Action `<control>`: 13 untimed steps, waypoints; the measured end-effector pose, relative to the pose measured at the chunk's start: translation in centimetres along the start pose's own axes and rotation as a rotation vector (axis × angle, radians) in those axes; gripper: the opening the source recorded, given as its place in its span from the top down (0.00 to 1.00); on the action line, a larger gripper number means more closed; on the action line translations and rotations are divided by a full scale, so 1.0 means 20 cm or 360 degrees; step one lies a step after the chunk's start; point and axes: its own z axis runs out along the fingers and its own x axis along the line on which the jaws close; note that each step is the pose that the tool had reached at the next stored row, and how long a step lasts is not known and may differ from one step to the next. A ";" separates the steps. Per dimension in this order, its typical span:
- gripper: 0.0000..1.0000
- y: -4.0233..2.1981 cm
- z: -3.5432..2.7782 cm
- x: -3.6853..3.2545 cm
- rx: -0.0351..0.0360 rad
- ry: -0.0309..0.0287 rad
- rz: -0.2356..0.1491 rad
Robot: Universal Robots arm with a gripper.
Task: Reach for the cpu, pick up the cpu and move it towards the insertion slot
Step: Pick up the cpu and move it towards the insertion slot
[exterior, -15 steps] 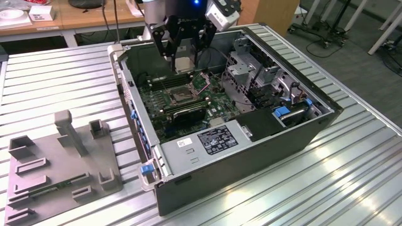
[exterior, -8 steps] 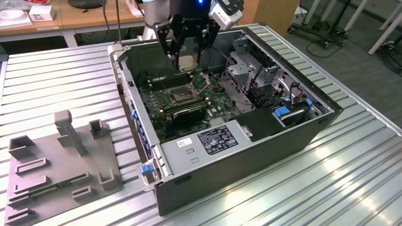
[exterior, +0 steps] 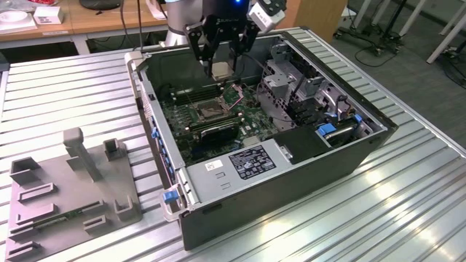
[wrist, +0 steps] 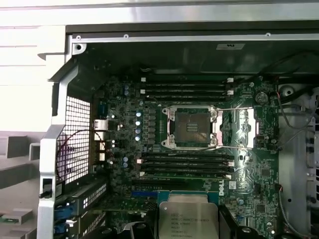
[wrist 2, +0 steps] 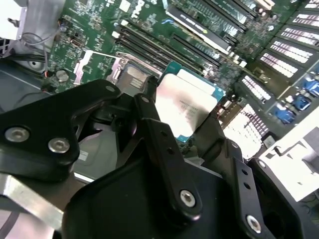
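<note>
The hand [exterior: 220,61] holds the cpu [wrist 2: 188,107] by its edges, up above the insertion slot [wrist: 192,127] in the computer case [exterior: 291,180]. The chip looks light, stiff, breakable.

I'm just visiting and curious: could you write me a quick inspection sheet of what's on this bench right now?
Surface: ribbed metal table.
Job's things: cpu held above the open computer case; insertion slot unfilled.
Clutter: gray plastic tray at the exterior view's left.
Grippers: gripper shut on the cpu.
Cables: thin wires inside the case.
Surroundings: wooden desks behind.
</note>
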 end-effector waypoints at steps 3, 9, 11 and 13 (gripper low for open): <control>0.45 0.011 0.003 -0.023 0.0000 0.00000 0.0005; 0.45 0.033 0.008 -0.062 0.0000 -0.00004 0.0016; 0.45 0.040 0.011 -0.075 0.0000 -0.00004 0.0021; 0.45 0.049 0.013 -0.088 0.0000 -0.00005 0.0025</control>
